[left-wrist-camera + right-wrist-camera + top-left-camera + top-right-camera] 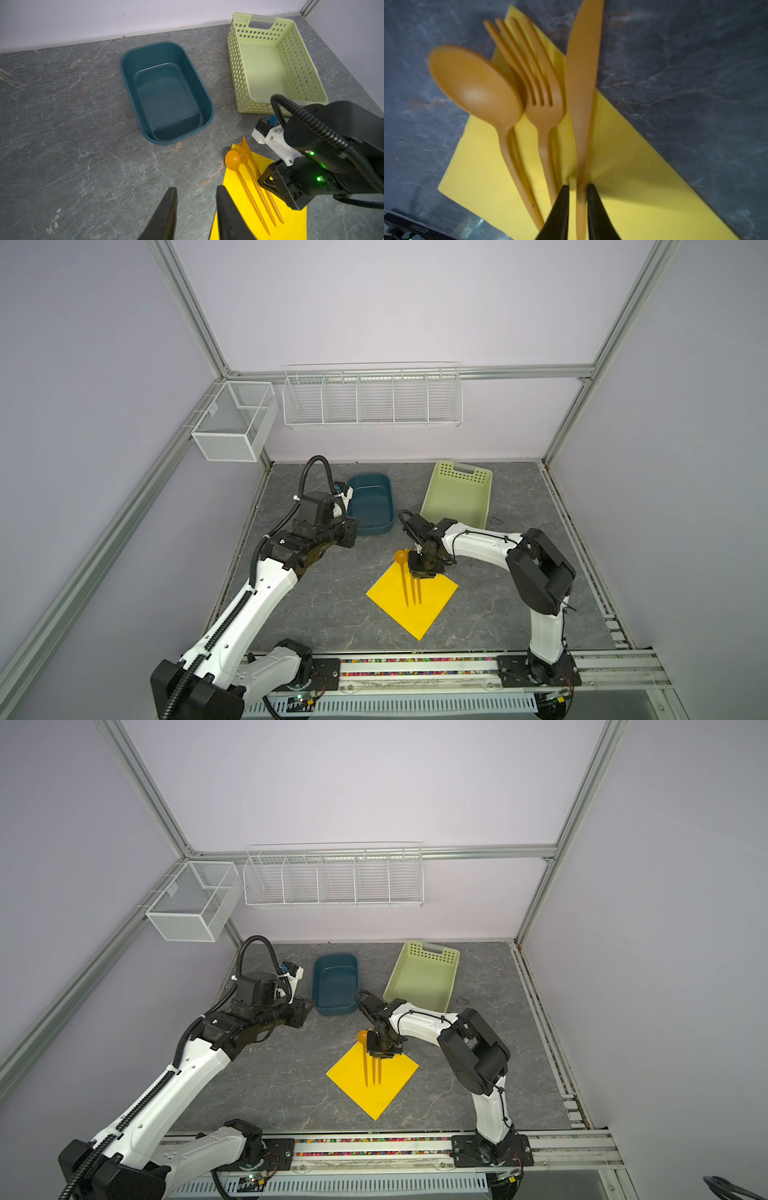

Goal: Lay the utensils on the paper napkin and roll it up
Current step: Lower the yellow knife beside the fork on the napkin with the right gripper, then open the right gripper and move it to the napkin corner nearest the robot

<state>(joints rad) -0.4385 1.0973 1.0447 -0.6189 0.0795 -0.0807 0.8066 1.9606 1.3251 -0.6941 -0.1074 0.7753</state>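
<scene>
Since the utensils [406, 585] lie side by side on the paper napkin [419, 614], along its diagonal (heads past the far corner), the right gripper [578, 186] is nearest, jaws barely parted astride the knife [581, 83] handle, seemingly loose; the left gripper [197, 188] hangs well apart, part-open, empty.

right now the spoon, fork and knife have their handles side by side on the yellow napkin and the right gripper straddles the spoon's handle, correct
No: the right gripper straddles the handle of the knife, not of the spoon; the right wrist view shows it. All three handles do lie on the yellow napkin.
</scene>
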